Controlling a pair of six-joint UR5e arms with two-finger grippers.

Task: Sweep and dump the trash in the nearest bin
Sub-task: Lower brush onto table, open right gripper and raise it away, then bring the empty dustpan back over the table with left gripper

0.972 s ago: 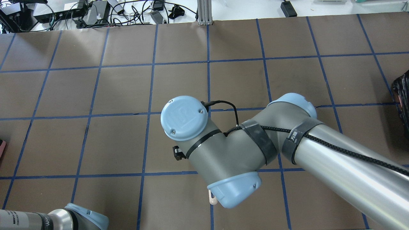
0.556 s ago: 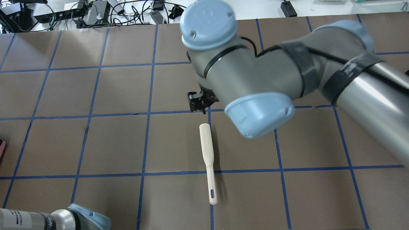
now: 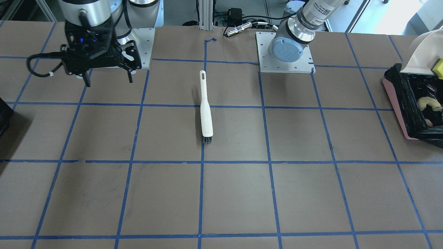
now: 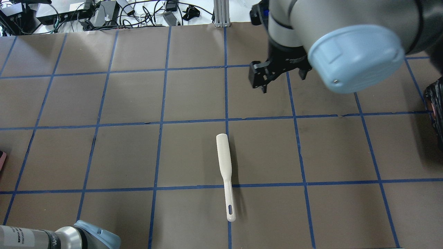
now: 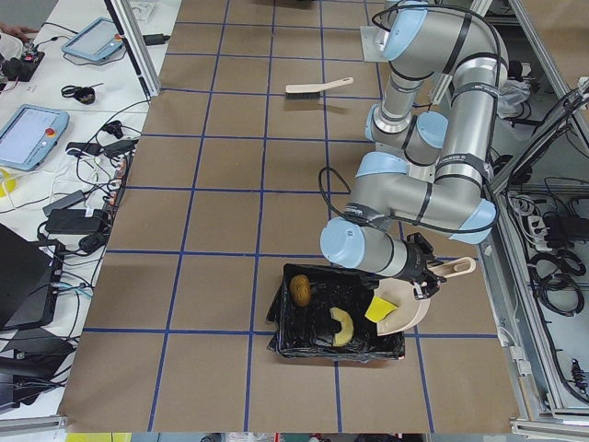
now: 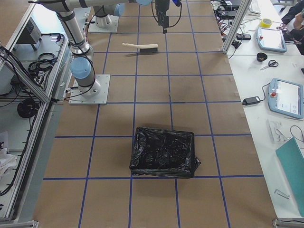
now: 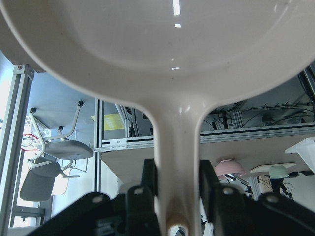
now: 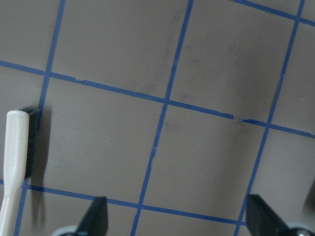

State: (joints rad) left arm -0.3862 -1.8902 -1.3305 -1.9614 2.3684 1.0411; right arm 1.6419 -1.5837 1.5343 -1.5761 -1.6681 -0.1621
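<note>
Left tool (image 7: 177,187) clamps dustpan (image 5: 405,313) handle, tipped over bin (image 3: 392,97) at tabletop's left end; lump (image 5: 300,289), twist (image 5: 340,324) inside, cube (image 5: 379,308) at dustpan lip; right tool (image 3: 108,80) wide, empty; risk: cube drops outside if dustpan withdraws early

Robotics lab: teach pendants (image 5: 35,136), cable tangles (image 4: 86,14), tape-gridded table (image 3: 235,200).

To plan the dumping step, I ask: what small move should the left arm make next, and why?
Probably tilt the dustpan a little steeper over the bin: the yellow cube rests on it, while the brown lump and the curved piece lie inside the bin.
</note>
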